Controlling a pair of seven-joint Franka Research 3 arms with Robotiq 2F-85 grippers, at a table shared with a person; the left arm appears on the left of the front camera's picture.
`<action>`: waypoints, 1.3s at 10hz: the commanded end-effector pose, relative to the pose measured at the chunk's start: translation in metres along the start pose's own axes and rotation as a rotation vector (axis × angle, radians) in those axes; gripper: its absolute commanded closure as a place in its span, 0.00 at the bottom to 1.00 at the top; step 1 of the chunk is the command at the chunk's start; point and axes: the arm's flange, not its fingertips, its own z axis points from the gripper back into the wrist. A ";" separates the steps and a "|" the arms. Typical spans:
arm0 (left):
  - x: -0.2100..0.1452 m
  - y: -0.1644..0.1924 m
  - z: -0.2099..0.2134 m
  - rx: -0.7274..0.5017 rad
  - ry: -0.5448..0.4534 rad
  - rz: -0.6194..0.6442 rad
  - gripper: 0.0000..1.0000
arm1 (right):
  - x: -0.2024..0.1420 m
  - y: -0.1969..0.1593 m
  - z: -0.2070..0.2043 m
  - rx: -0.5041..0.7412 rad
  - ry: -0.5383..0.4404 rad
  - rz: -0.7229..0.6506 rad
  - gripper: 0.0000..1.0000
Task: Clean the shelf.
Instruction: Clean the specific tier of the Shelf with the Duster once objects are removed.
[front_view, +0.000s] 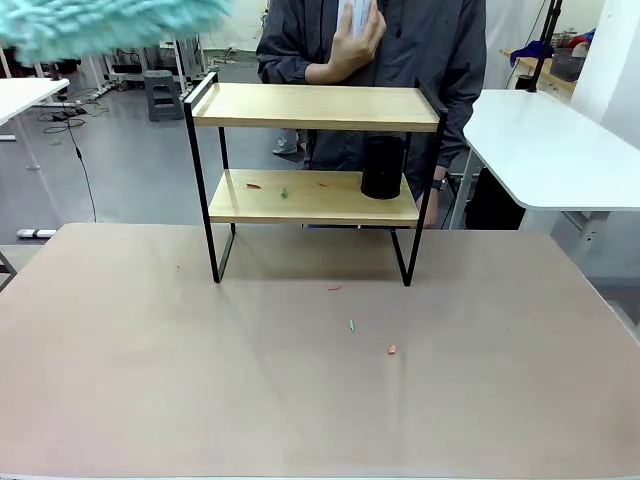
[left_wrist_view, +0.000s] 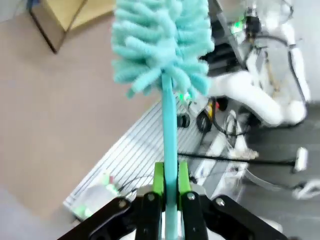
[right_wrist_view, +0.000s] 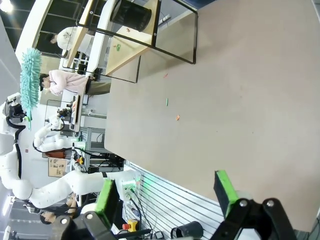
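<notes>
The left arm is raised high at the table's left side. The left gripper (left_wrist_view: 170, 175) is clenched on the thin teal handle of a duster (left_wrist_view: 160, 45), with a green pad (left_wrist_view: 159, 179) pressed to each side of the handle. The fluffy head stands beyond the fingertips. The right gripper (right_wrist_view: 167, 195) hangs above the near part of the tabletop (front_view: 150, 380), its jaws spread wide with nothing between them.

The shelf (front_view: 315, 107) stands upright on the far half of the tabletop, about centred, with a person just behind it. On its lower board a black cylinder (front_view: 382, 167) stands at the right end, and small red and green scraps (front_view: 284, 193) lie toward the left. More scraps (front_view: 351, 325) lie on the tabletop in front of the shelf.

In the front view the duster head is blurred and cut off by the top edge at the upper left. The lower end of the handle is cut off by the bottom edge of the left wrist view. In the left wrist view the frame edge leaves one corner of the shelf. The person's hand (front_view: 352, 45) is raised at chest height behind the upper board, holding something pale that is too blurred to identify.
</notes>
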 end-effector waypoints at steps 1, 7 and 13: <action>-0.024 0.042 -0.013 -0.058 -0.469 0.294 0.88 | 0.002 0.001 0.000 0.018 -0.016 0.024 0.00; 0.017 0.214 -0.106 0.148 -0.479 0.523 0.88 | 0.002 0.001 0.000 0.018 -0.016 0.024 0.00; 0.021 0.220 -0.123 0.152 -0.475 0.562 0.88 | 0.002 0.001 0.000 0.018 -0.016 0.024 0.00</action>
